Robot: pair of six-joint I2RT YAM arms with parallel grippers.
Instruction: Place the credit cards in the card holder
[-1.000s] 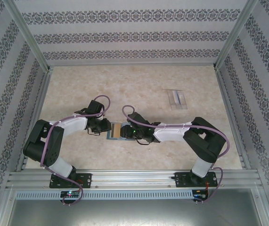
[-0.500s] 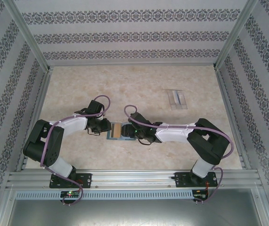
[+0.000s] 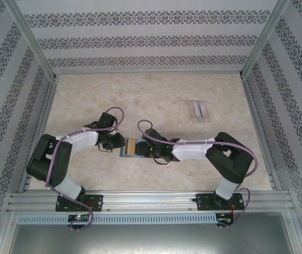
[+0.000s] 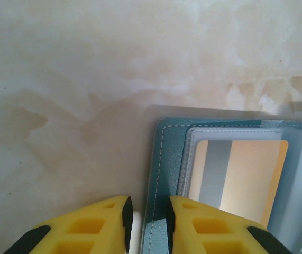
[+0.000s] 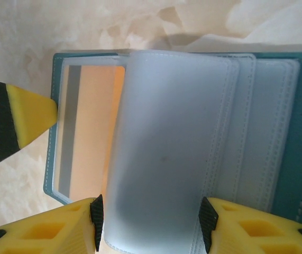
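1. card holder [image 4: 167,138]: lies open and flat on the table [image 3: 156,95], nearer the near edge than the far edge and a little left of the middle, between the two grippers.
2. credit card [image 4: 246,174]: tan with a grey stripe, seated in the clear pocket on the holder's left half. all four card edges sit inside the pocket outline.
3. left gripper [image 4: 146,222]: jaws nearly together, pinched on the stitched outer edge of the holder's left half. the teal edge passes through the narrow gap between the yellow fingers.
4. right gripper [image 5: 152,222]: jaws set partly apart, one finger on each side of a translucent sleeve flap [image 5: 161,132] that stands up from the holder's middle. it cannot be told whether the pads press on the flap.
5. clear stand [image 3: 198,111]: on the right half of the table, toward the far edge, well apart from the holder.
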